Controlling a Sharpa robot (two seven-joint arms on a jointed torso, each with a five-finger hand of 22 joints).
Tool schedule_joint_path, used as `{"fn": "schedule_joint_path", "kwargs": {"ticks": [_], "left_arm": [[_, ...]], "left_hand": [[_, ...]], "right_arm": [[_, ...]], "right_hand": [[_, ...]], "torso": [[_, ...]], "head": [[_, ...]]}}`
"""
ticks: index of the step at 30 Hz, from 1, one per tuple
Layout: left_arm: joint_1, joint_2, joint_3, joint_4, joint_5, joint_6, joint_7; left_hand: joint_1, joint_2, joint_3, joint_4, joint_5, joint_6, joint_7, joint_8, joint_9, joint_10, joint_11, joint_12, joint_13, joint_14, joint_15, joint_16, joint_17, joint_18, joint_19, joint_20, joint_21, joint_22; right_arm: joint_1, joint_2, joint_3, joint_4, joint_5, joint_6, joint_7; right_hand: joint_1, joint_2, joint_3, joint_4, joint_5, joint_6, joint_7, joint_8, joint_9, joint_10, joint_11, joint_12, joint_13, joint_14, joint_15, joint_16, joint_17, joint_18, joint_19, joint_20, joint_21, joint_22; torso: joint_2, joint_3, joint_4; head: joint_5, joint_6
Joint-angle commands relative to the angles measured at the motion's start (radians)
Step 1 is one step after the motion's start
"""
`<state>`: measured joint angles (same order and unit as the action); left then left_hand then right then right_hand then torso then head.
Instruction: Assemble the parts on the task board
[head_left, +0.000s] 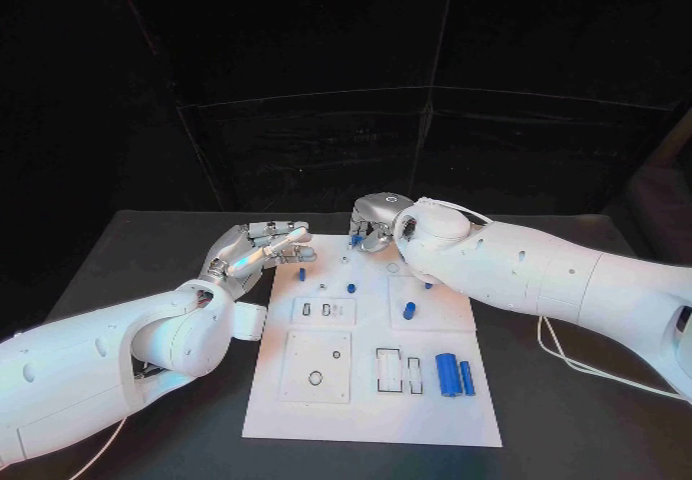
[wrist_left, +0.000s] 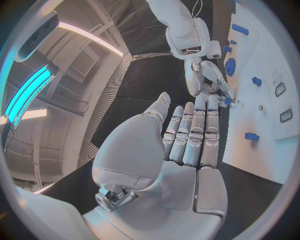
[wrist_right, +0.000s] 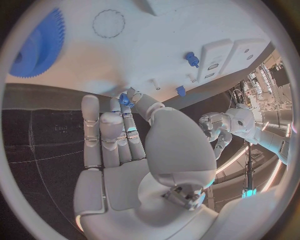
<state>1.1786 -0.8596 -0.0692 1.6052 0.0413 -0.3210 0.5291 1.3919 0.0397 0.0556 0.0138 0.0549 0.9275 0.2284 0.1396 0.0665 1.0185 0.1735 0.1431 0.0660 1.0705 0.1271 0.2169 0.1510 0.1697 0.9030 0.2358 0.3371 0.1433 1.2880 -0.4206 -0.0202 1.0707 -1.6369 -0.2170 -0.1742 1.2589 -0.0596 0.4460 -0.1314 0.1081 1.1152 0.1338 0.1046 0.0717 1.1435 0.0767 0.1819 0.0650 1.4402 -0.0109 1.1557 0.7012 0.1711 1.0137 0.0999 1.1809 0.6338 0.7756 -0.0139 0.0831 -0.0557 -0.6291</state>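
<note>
Head view: our left hand (head_left: 260, 248) hovers empty, fingers apart, at board's (head_left: 368, 410) upper-left edge; right hand (head_left: 372, 222) at top centre. Right wrist view: right hand pinches a small blue part (wrist_right: 124, 99) over the board.

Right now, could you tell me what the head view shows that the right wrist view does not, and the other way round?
Only the head view takes in the whole task board, including two blue cylindrical parts lying side by side near its right edge, and the white arms.

Only the right wrist view shows a large blue toothed gear on the board, and close up, the right robot hand pinching a small blue part at its fingertips.

Both show the board, small blue parts standing on it, and the left robot hand, holding nothing, beside the board.
</note>
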Motion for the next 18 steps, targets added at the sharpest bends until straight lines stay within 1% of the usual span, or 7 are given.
{"fn": "schedule_joint_path", "kwargs": {"ticks": [1, 3, 18], "left_arm": [[0.002, 0.002, 0.001, 0.000, -0.005, 0.014, 0.003], [0.002, 0.002, 0.001, -0.001, -0.005, 0.014, 0.002], [0.002, 0.003, 0.001, -0.002, -0.005, 0.013, 0.002]], "left_hand": [[0.003, 0.007, -0.001, -0.006, 0.000, 0.001, 0.003, -0.006, -0.001, 0.004, 0.000, -0.006, -0.001, 0.008, -0.003, -0.006, 0.002, 0.013, 0.006, -0.002, -0.006, -0.001], [0.003, 0.007, -0.001, -0.006, 0.000, 0.001, 0.003, -0.006, -0.001, 0.004, 0.000, -0.006, -0.001, 0.008, -0.003, -0.006, 0.002, 0.013, 0.006, -0.002, -0.006, -0.001], [0.003, 0.007, -0.001, -0.006, 0.000, 0.001, 0.003, -0.006, -0.001, 0.004, 0.000, -0.006, -0.001, 0.008, -0.003, -0.006, 0.002, 0.013, 0.006, -0.002, -0.006, -0.001]], "right_arm": [[0.002, 0.001, 0.000, 0.006, -0.004, -0.013, 0.022], [0.002, 0.001, 0.000, 0.008, -0.003, -0.013, 0.026], [0.002, 0.002, 0.000, 0.012, 0.001, -0.014, 0.037]], "right_hand": [[0.008, -0.004, 0.002, 0.003, 0.003, 0.005, 0.002, -0.001, 0.001, -0.010, 0.000, -0.006, -0.001, 0.001, 0.005, -0.002, -0.002, 0.004, -0.001, 0.002, -0.004, -0.002], [0.008, -0.004, 0.002, 0.003, 0.003, 0.005, 0.002, -0.001, 0.001, -0.010, 0.000, -0.006, -0.001, 0.001, 0.005, -0.003, -0.003, 0.005, -0.001, 0.002, -0.004, -0.003], [0.013, -0.003, 0.005, 0.002, 0.000, 0.003, 0.003, -0.003, 0.000, -0.011, 0.001, -0.008, -0.001, 0.000, 0.005, -0.003, -0.005, 0.005, -0.001, 0.003, -0.005, -0.004]], "torso": [[0.000, 0.0004, -0.0001], [0.000, -0.0002, 0.0002], [0.000, -0.0005, 0.0005]], "head": [[0.000, 0.000], [0.000, -0.002], [0.002, -0.006]]}}
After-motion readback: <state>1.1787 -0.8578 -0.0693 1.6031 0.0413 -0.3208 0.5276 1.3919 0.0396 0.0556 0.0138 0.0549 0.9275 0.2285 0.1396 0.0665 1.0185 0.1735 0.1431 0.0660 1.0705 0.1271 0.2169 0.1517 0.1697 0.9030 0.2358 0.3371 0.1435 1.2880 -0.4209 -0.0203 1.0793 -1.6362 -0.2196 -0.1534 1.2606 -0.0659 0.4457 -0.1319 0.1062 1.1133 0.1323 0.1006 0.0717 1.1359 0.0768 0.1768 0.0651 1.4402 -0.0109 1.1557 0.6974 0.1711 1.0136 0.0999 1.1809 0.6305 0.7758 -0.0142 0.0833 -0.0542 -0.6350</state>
